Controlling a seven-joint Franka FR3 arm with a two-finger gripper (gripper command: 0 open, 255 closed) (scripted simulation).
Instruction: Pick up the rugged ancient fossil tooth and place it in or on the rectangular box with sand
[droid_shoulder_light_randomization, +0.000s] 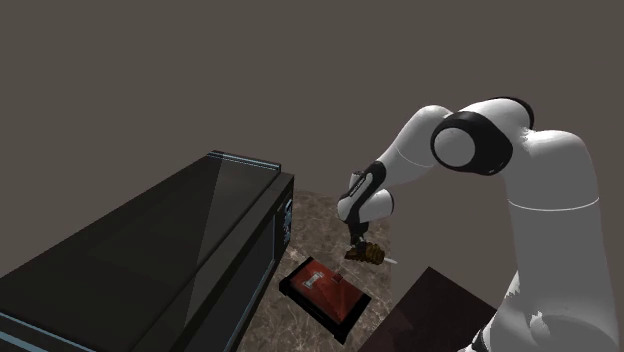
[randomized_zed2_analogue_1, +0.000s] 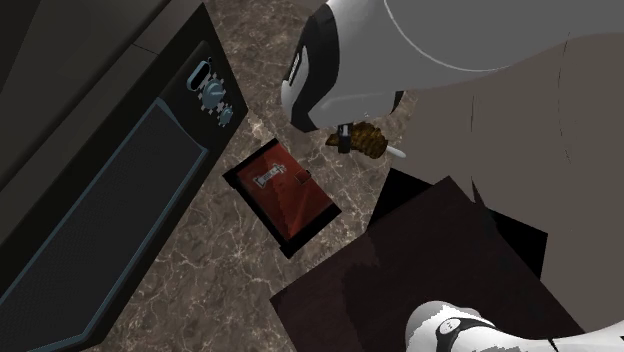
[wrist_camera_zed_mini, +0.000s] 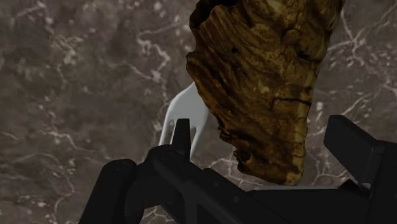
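A rugged brown fossil tooth (droid_shoulder_light_randomization: 366, 252) (randomized_zed2_analogue_1: 368, 140) (wrist_camera_zed_mini: 264, 76) lies over a pale white fork on the dark marble counter (randomized_zed2_analogue_1: 300, 60). My gripper (droid_shoulder_light_randomization: 356, 243) (randomized_zed2_analogue_1: 345, 137) (wrist_camera_zed_mini: 262, 132) is down over it. In the wrist view the two black fingers (wrist_camera_zed_mini: 182, 133) stand apart on either side of the tooth, with a small gap on each side. A black rectangular box of red sand (droid_shoulder_light_randomization: 325, 290) (randomized_zed2_analogue_1: 285, 190) sits on the counter close by, toward the shoulder view's lower left of the tooth.
A large black oven-like appliance (droid_shoulder_light_randomization: 150, 250) (randomized_zed2_analogue_1: 100, 200) with knobs (randomized_zed2_analogue_1: 212, 95) stands on the far side of the box from the arm. My dark brown stand (droid_shoulder_light_randomization: 440, 310) (randomized_zed2_analogue_1: 430, 270) borders the counter next to the box and the tooth.
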